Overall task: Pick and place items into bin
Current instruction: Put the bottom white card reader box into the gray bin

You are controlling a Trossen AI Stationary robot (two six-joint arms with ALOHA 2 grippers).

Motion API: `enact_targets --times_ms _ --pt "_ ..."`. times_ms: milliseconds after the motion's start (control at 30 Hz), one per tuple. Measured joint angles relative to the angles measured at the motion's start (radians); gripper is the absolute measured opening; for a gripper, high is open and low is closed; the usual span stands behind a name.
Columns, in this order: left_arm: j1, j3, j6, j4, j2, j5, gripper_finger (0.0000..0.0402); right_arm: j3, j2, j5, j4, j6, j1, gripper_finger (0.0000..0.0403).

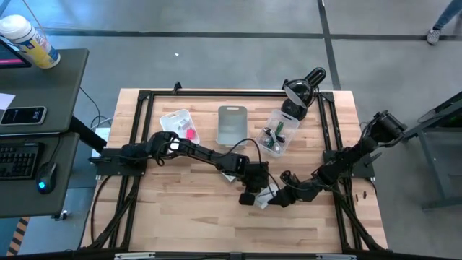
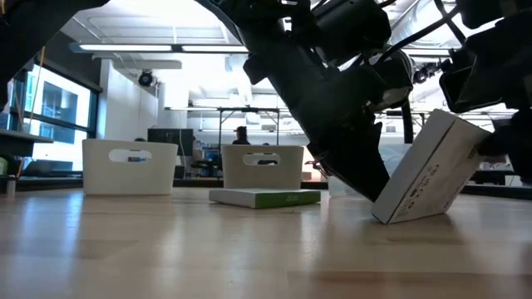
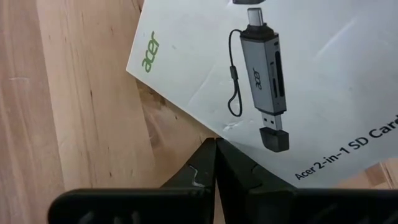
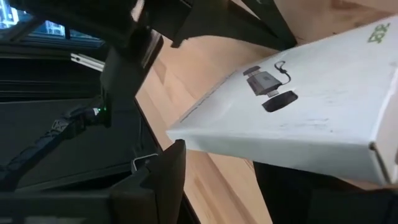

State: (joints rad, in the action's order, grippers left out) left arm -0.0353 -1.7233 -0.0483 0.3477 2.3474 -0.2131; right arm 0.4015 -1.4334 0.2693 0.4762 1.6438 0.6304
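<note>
On the wooden bench [image 1: 188,217] the white box [image 2: 426,170] stands tilted on one edge; we see the right gripper [image 1: 278,196] clamping it, the closed left gripper [image 1: 249,196] just beside

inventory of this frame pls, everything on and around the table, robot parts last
white Acer card-reader box: 1, white with black print, table front centre, tilted on one edge between the two grippers
flat box: 1, white with a green edge, lying flat mid-table
left bin: 1, white, back left, pink item inside
middle bin: 1, pale grey-white, back centre
right bin: 1, clear, back right, small dark and green items inside
table: 1, light wood
desk: 1, dark, left of the table, with keyboard, mouse and phone
left gripper: 1, black, shut, at the box
right gripper: 1, black, fingers either side of the box
</note>
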Motion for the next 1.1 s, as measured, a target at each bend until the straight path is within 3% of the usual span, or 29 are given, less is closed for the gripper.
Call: enact_targets --times_ms 533,1100 --pt "-0.024 -0.001 0.000 0.008 0.000 0.023 0.0000 0.000 0.000 0.012 0.022 -0.012 0.001 0.0176" --pt "-0.031 -0.001 0.012 0.018 0.000 -0.056 0.0000 0.001 0.001 0.013 -0.032 -0.002 -0.011 0.0156"
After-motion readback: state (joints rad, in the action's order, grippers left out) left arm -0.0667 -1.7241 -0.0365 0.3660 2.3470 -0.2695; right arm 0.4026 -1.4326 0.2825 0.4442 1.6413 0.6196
